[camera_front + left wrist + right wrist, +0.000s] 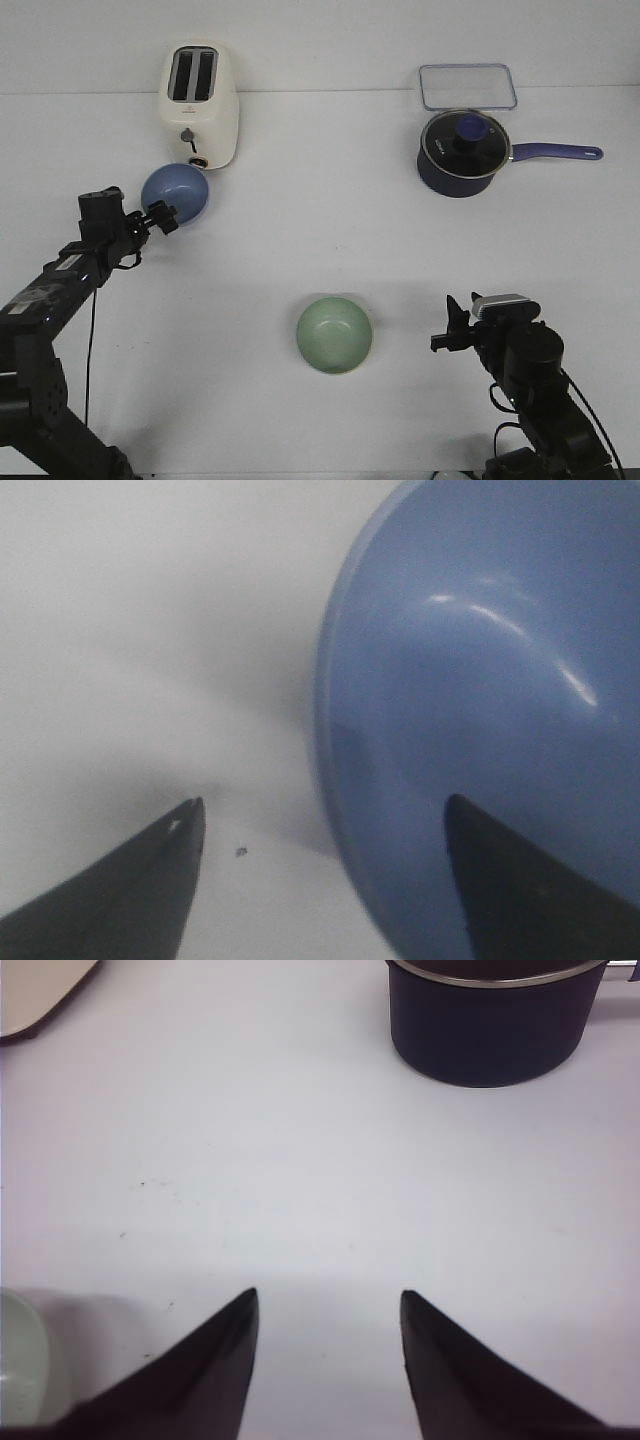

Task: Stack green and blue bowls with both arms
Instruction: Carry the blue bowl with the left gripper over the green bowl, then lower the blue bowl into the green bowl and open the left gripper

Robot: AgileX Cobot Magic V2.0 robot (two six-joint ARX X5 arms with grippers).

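The periwinkle blue bowl (177, 193) sits at the left of the table, just in front of the toaster, and stands upright. My left gripper (163, 217) is open at its near-left rim. In the left wrist view (325, 800) one finger (500, 880) is over the inside of the blue bowl (480, 680) and the other finger is outside it, over the table. The sage green bowl (334, 335) stands upright at the centre front. My right gripper (450, 336) is open and empty to its right, apart from it. In the right wrist view (328, 1293) only the green bowl's edge (18, 1365) shows.
A cream toaster (200, 105) stands right behind the blue bowl. A dark navy saucepan (462, 150) with a glass lid and a long handle is at the back right, and it also shows in the right wrist view (495, 1030). A clear rectangular container (467, 87) lies behind it.
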